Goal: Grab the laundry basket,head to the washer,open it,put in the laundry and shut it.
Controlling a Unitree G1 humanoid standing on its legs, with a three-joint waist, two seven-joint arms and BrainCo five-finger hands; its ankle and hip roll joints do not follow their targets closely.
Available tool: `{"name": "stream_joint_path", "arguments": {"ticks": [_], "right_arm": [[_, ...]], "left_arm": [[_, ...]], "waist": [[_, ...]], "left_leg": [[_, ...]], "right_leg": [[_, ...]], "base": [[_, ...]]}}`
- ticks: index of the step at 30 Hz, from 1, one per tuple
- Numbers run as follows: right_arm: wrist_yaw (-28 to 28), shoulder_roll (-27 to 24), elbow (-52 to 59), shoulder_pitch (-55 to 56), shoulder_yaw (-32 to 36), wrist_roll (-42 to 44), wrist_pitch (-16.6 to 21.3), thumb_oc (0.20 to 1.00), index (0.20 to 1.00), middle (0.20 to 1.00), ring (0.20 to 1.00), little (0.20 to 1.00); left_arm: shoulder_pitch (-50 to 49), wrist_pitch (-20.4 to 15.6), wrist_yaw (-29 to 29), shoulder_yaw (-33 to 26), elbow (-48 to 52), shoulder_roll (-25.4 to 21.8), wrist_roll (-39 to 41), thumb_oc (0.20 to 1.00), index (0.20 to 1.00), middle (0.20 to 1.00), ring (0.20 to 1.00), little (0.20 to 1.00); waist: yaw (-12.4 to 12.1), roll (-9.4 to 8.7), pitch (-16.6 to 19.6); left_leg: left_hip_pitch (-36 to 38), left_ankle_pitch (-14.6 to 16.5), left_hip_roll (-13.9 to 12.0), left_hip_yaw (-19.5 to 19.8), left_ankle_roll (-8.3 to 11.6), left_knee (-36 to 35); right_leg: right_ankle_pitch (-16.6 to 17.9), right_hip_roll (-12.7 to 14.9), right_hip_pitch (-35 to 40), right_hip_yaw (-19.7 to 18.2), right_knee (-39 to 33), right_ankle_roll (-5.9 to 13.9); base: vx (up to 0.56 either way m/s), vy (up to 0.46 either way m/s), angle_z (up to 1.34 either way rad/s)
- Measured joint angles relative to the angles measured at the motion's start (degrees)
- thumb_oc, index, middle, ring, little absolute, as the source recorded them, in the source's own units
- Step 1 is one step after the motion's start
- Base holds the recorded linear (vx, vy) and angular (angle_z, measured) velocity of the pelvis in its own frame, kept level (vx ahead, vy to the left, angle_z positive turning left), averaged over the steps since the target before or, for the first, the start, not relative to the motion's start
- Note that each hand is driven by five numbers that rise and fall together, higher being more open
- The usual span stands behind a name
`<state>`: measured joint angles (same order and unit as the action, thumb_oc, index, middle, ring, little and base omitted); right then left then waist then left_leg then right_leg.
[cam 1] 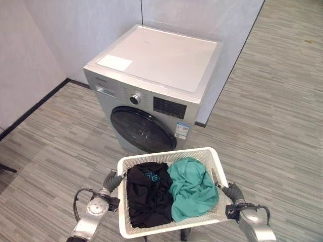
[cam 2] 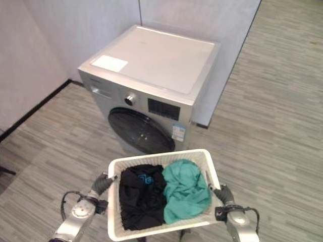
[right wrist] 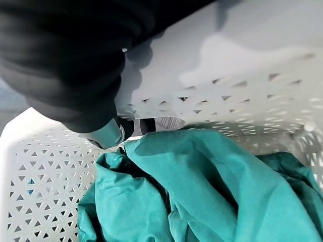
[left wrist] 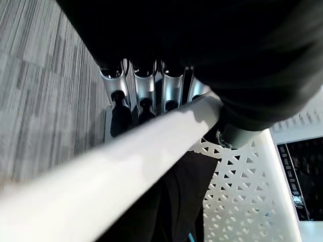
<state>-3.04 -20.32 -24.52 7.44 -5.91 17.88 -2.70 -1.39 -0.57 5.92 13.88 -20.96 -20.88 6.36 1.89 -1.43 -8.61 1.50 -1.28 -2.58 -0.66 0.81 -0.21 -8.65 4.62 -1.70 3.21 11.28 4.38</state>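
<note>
I carry a white perforated laundry basket [cam 1: 151, 232] in front of me, held off the floor. Inside lie a black garment [cam 1: 147, 194] on its left side and a teal garment [cam 1: 193, 189] on its right. My left hand [cam 1: 112, 180] grips the basket's left rim, its fingers [left wrist: 144, 98] curled under the rim [left wrist: 101, 181]. On the opposite side my right hand [cam 1: 233, 192] clamps the rim, its thumb [right wrist: 108, 133] hooked inside above the teal cloth [right wrist: 202, 191]. The silver front-loading washer [cam 1: 156, 60] stands just ahead, its round dark door [cam 1: 142, 130] closed.
The washer sits in a corner against grey wall panels [cam 1: 75, 25], with a dark skirting line [cam 1: 35, 108] along the left wall. Open wood-grain floor [cam 1: 272, 126] spreads to the right and left of the machine.
</note>
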Motion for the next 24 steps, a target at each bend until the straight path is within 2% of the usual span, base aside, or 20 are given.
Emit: {"name": "stream_joint_path", "arguments": {"ticks": [2,3,4,5,6,7,8,10,13,15,16,18,19,21,22,23,24], "right_arm": [[-0.1,-0.2,-0.3,-0.6,0.1,0.5,0.2,0.200,0.200,0.200,0.200,0.200],[-0.1,0.0,-0.9,-1.4,0.1,0.8,0.3,0.200,0.200,0.200,0.200,0.200],[-0.2,0.0,-0.9,-1.6,0.1,1.4,0.3,0.200,0.200,0.200,0.200,0.200],[-0.2,-0.1,-0.9,-1.6,0.1,1.6,0.3,0.200,0.200,0.200,0.200,0.200],[-0.3,0.0,-1.0,-1.6,0.0,1.7,0.3,0.200,0.200,0.200,0.200,0.200],[-0.4,-0.1,-1.0,-1.4,0.0,1.7,0.3,0.200,0.200,0.200,0.200,0.200],[-0.4,-0.4,-0.7,-1.1,0.0,1.7,0.3,0.200,0.200,0.200,0.200,0.200],[-0.4,-0.7,-0.5,-1.1,0.1,1.7,0.3,0.200,0.200,0.200,0.200,0.200],[-0.5,-1.0,-0.5,-1.0,0.2,1.7,0.3,0.200,0.200,0.200,0.200,0.200],[-0.5,-1.0,-0.5,-0.9,0.2,1.6,0.3,0.200,0.200,0.200,0.200,0.200],[-0.5,-1.0,-0.5,-1.0,0.2,1.6,0.3,0.200,0.200,0.200,0.200,0.200],[-0.4,-0.9,-0.5,-1.0,0.2,1.6,0.3,0.200,0.200,0.200,0.200,0.200],[-0.4,-1.0,-0.5,-1.2,0.2,1.6,0.3,0.200,0.200,0.200,0.200,0.200],[-0.1,-2.0,-0.4,-0.7,0.3,1.6,0.3,0.200,0.200,0.200,0.200,0.200],[-0.2,-2.3,-0.5,-0.4,0.5,1.6,0.3,0.200,0.200,0.200,0.200,0.200],[-0.3,-2.0,-0.5,-0.1,0.5,1.6,0.3,0.200,0.200,0.200,0.200,0.200],[-0.3,-1.5,-0.5,0.1,0.5,1.6,0.3,0.200,0.200,0.200,0.200,0.200]], "left_arm": [[0.2,-0.1,0.0,0.0,-0.3,0.0,0.0,0.200,0.200,0.200,0.200,0.200],[1.7,0.0,0.0,0.0,-0.6,-0.1,0.0,0.200,0.200,0.200,0.200,0.200],[1.6,-0.1,0.1,-0.1,-0.6,-0.1,0.0,0.200,0.200,0.200,0.200,0.200],[1.7,-0.1,0.1,-0.1,-0.6,-0.1,0.0,0.200,0.200,0.200,0.200,0.200],[1.7,-0.1,0.1,-0.1,-0.6,0.1,0.0,0.200,0.200,0.200,0.200,0.200],[1.2,-0.1,0.1,-0.1,-0.6,0.1,0.0,0.200,0.200,0.200,0.200,0.200],[1.1,-0.1,0.1,0.0,-0.4,0.2,0.0,0.200,0.200,0.200,0.200,0.200],[1.2,-0.1,0.1,0.0,-0.3,0.6,0.1,0.200,0.200,0.200,0.200,0.200],[1.4,-0.1,0.1,0.1,-0.3,0.9,0.1,0.200,0.200,0.200,0.200,0.200],[1.2,-0.1,0.1,0.1,-0.4,1.0,0.1,0.200,0.200,0.200,0.200,0.200],[1.2,-0.1,0.1,0.1,-0.4,0.9,0.1,0.200,0.200,0.200,0.200,0.200],[1.1,-0.1,0.2,0.1,-0.5,0.9,0.1,0.200,0.200,0.200,0.200,0.200],[0.9,-0.1,0.2,0.1,-0.5,0.9,0.1,0.200,0.200,0.200,0.200,0.200],[0.6,-0.2,0.2,0.8,-0.6,1.3,0.1,0.200,0.200,0.200,0.200,0.200],[1.2,-0.2,0.2,1.3,-0.9,1.7,0.0,0.200,0.200,0.200,0.200,0.200],[1.5,-0.2,0.2,1.3,-0.9,1.6,0.0,0.200,0.200,0.200,0.200,0.200],[1.7,-0.2,0.2,1.2,-0.8,1.4,0.0,0.200,0.200,0.200,0.200,0.200]], "waist": [[-0.3,-0.32,-0.2],[-0.2,-1.68,-1.3],[-1.6,-1.66,-1.4],[-1.6,-1.94,-1.6],[-1.6,-2.25,-1.8],[-2.0,-2.69,-1.5],[-1.9,-3.15,-1.5],[-1.6,-3.02,-1.3],[-0.4,-2.71,-1.2],[-0.4,-2.83,-1.2],[-0.8,-2.76,-1.2],[-0.9,-2.56,-1.2],[-1.2,-1.88,-1.2],[-0.8,1.39,0.2],[0.3,2.94,0.3],[0.7,2.86,0.4],[0.8,2.12,0.4]], "left_leg": [[-2.2,-0.1,-0.3,0.2,0.47,4.8],[-6.7,0.4,-0.1,0.2,1.95,13.4],[-7.9,-0.8,-0.8,0.6,2.68,16.5],[-9.0,-0.9,-1.0,1.1,2.96,19.5],[-10.4,-1.9,-1.4,1.8,3.87,22.8],[-10.6,-3.5,-1.8,1.6,3.78,23.6],[-10.2,-4.0,-2.4,1.2,2.87,22.1],[-8.3,-2.5,-3.7,0.1,0.92,16.7],[-5.7,-2.7,-6.6,0.4,1.53,5.5],[-5.4,-3.3,-7.9,2.8,2.46,1.7],[-5.2,-3.6,-8.1,6.3,2.95,-0.6],[-5.2,-4.0,-7.7,10.1,3.47,-2.1],[-4.5,-4.2,-7.4,11.4,3.28,-2.4],[-4.7,-5.4,-7.6,10.9,3.05,-1.3],[-4.7,-3.3,-7.2,9.8,4.93,-0.5],[-4.3,-2.8,-6.3,9.5,5.86,-1.1],[-3.8,-2.8,-4.6,9.0,5.06,-1.9]], "right_leg": [[-0.4,-0.5,0.2,-0.1,-0.1,-0.71],[-0.7,-0.5,-0.1,-0.7,0.3,-2.44],[-0.3,-1.5,0.7,-0.9,0.3,-2.97],[-0.3,-1.7,0.9,-1.0,0.0,-3.54],[-0.7,-1.8,1.8,-0.9,-0.4,-4.31],[-0.8,-1.8,2.2,-1.2,-0.4,-4.94],[-1.0,-1.8,2.1,-1.1,-0.4,-5.58],[-0.5,-2.6,1.9,-0.7,-0.9,-6.63],[1.0,-3.4,1.8,0.0,-1.6,-7.83],[1.0,-4.2,2.3,-0.4,-2.2,-7.84],[1.0,-4.6,2.4,-1.2,-2.3,-7.77],[1.5,-4.8,4.2,-2.5,-4.1,-6.79],[1.6,-4.9,5.1,-3.4,-4.7,-6.19],[1.6,-5.5,6.0,-4.5,-6.0,-4.63],[0.9,-5.5,6.7,-5.0,-6.0,-3.04],[0.5,-4.3,6.6,-5.0,-5.8,-2.18],[0.5,-2.4,5.9,-5.5,-5.5,-1.58]], "base": [[0.07,-0.120,0.09],[0.10,-0.083,0.00],[0.11,-0.082,-0.01],[0.13,-0.025,-0.07],[0.12,0.027,-0.05],[0.18,0.051,-0.05],[0.23,0.114,-0.08],[0.22,0.144,0.03],[0.15,0.148,0.06],[0.13,0.146,-0.15],[0.14,0.225,-0.27],[0.15,0.283,-0.42],[0.14,0.297,-0.53],[0.11,0.274,-0.40],[0.11,0.338,-0.07],[0.11,0.343,0.03],[0.08,0.266,-0.32]]}}
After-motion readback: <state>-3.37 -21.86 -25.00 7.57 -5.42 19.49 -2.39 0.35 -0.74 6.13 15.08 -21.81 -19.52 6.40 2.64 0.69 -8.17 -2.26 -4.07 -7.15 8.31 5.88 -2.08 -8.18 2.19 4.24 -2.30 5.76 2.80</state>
